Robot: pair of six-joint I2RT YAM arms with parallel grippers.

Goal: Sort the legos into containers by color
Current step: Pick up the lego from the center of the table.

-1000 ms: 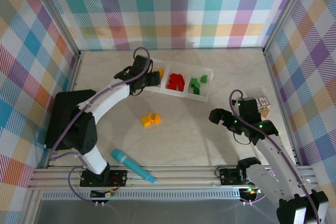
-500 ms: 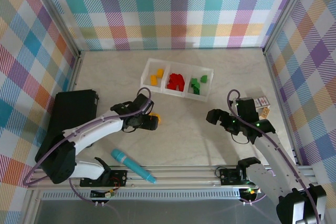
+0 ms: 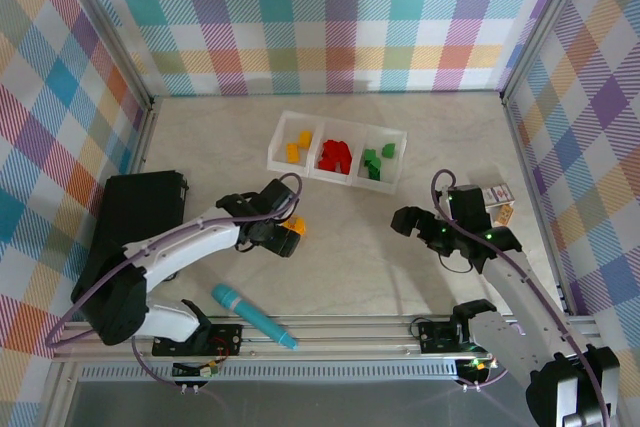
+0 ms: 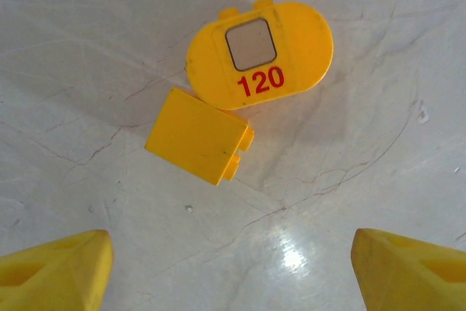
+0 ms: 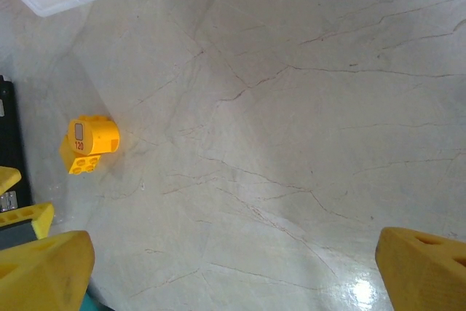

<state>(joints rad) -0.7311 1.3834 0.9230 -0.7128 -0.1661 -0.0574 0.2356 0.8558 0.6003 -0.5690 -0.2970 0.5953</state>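
- Left fingers spread wide and empty, low over the worktop on the near side of the white tray
- Two yellow legos lie touching below that tray, ahead of the fingertips: a square brick and a rounded piece marked 120
- Right fingers even wider, holding nothing, near the tray's green end
- Inside the tray, yellow bricks, red bricks and green bricks sit one colour per compartment
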